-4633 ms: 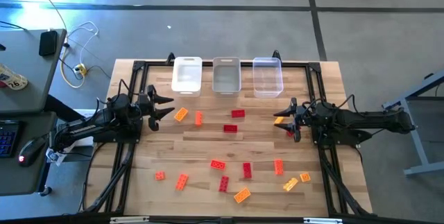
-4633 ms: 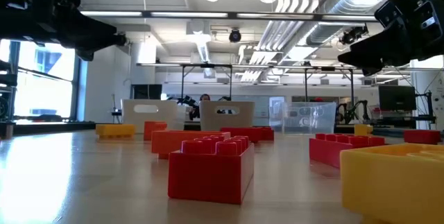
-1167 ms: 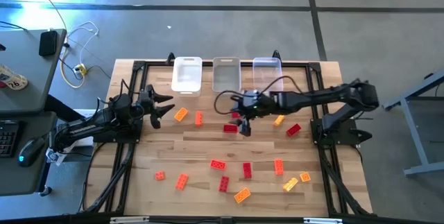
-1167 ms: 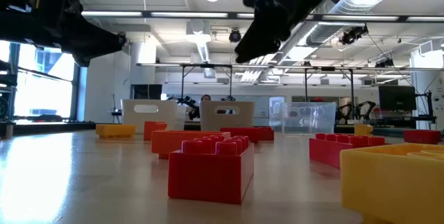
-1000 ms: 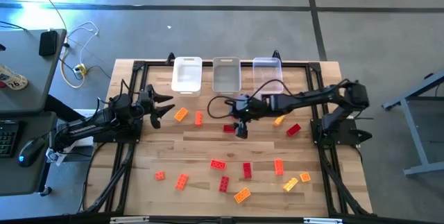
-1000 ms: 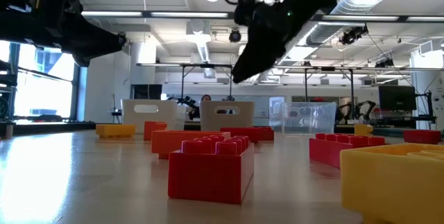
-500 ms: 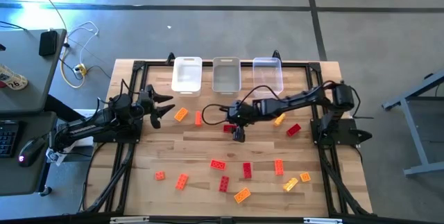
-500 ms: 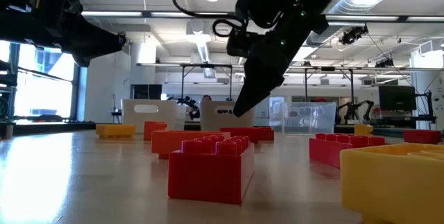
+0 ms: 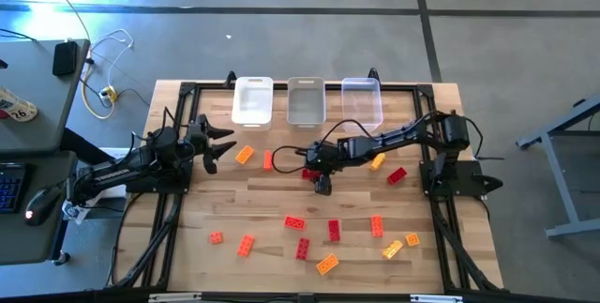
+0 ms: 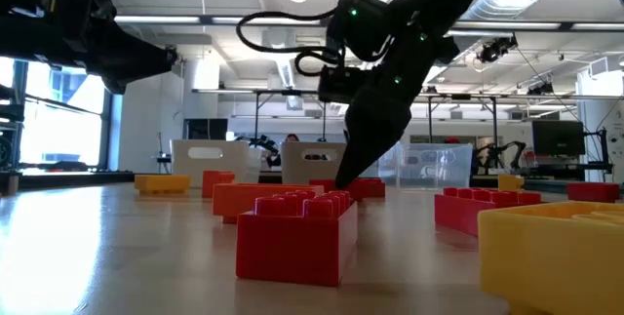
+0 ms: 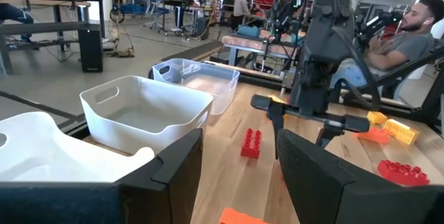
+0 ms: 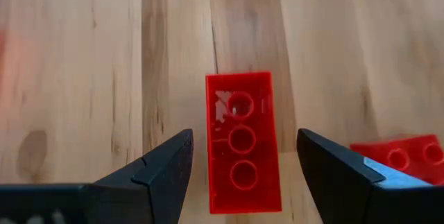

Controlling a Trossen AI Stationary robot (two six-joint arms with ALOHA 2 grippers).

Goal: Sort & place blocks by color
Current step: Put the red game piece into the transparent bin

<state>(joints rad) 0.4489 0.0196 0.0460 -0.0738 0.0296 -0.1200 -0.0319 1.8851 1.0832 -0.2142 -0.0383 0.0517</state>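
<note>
Jaws of your right gripper (image 12: 241, 175) stand wide, empty, straddling the red block (image 12: 241, 141); lower squarely, then close across its narrow sides.

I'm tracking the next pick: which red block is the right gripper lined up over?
The red block mid-table, the second one out from the grey bin: it lies between the open right gripper fingers, unlike the other red ones nearer the front.
</note>
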